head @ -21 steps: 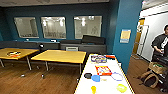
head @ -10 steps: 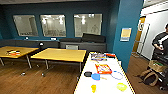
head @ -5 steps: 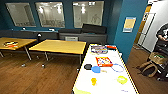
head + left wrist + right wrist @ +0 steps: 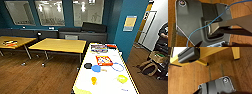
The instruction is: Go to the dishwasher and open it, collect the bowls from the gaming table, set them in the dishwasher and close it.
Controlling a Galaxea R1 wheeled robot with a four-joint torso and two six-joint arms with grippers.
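The bowls, black (image 4: 87, 65), blue (image 4: 96, 68) and lime-yellow (image 4: 122, 79), sit uncollected on the gaming worktop (image 4: 110, 87). Loading the dishwasher remains. I cannot tell either hand's state.

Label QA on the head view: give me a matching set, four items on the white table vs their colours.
Items:
1. bowl nearest the table's left edge
2. bowl touching it
3. bowl near the right edge
4. small cup

Colours:
A. lime-yellow
B. black
C. orange-yellow
D. blue

Pairs: 1-B, 2-D, 3-A, 4-C
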